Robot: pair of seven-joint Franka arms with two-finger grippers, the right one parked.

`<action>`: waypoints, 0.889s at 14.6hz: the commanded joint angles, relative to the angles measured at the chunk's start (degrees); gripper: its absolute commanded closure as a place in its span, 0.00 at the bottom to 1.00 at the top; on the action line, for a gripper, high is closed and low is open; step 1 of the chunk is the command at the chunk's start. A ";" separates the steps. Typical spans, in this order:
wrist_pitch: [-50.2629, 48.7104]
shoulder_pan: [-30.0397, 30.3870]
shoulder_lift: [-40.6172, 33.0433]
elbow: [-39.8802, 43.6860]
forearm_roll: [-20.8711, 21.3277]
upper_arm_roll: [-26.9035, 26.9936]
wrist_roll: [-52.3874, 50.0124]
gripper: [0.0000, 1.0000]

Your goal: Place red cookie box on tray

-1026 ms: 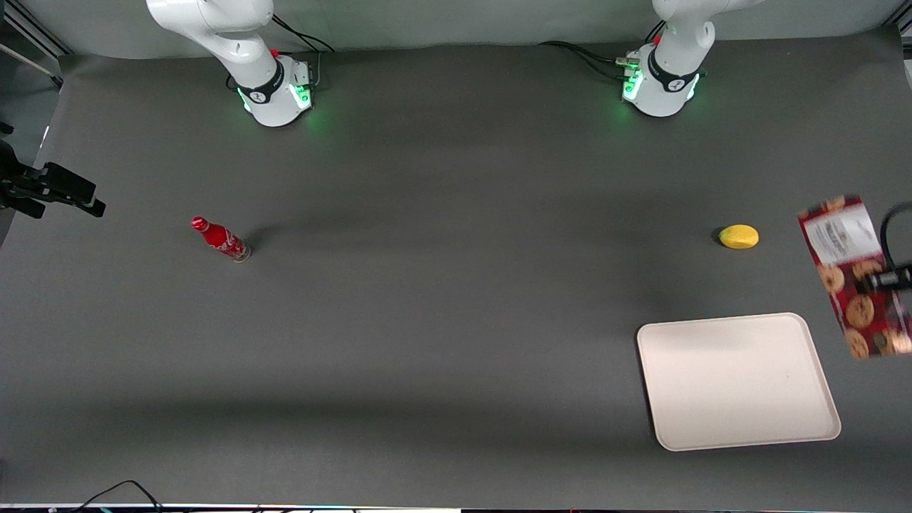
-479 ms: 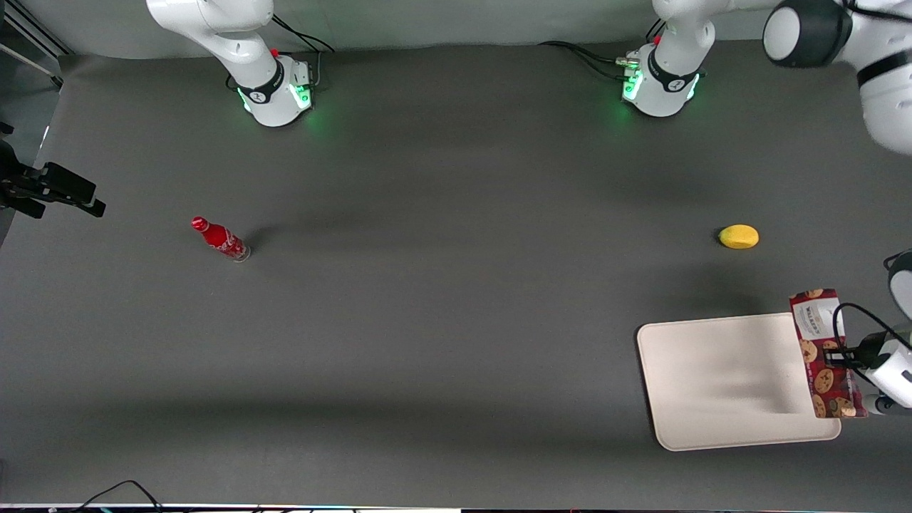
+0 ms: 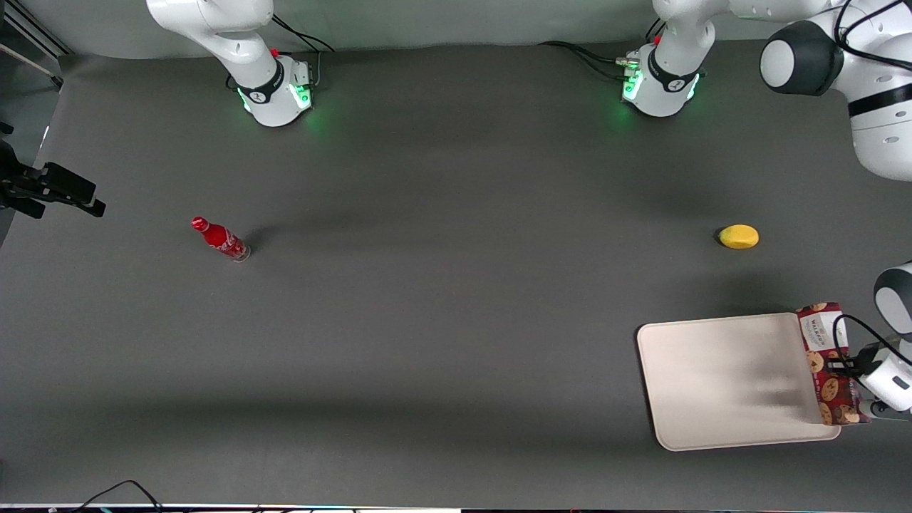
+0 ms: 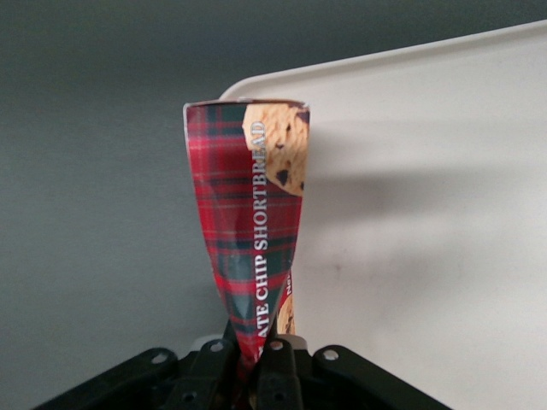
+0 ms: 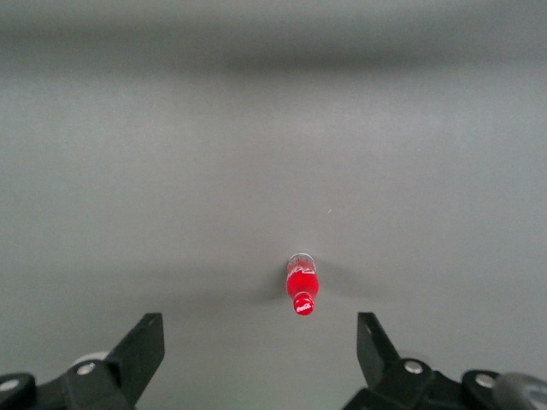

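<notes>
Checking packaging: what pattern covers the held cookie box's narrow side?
Red tartan plaid on the red cookie box, clearest in the left wrist view.

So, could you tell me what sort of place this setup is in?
Probably a robotics lab: a grey-covered table with arm bases bolted on, and the left end effector holding a red cookie box over a tray's edge.

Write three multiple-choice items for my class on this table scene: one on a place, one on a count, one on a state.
1. Where is the red cookie box?
A. beside the bottle
B. at the tray's edge toward the working arm's end
C. beside the lemon

2. How many yellow lemons lie on the table?
A. one
B. two
C. three

3. What is the gripper doing?
A. hanging open
B. gripping the bottle
C. gripping the box

Answers:
1 B: the box overlaps the tray rim there.
2 A: only one shows.
3 C: its fingers pinch the box's end.
</notes>
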 commanded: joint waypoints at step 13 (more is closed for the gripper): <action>-13.43 -1.06 -7.56 2.21 -3.80 4.27 2.27 0.00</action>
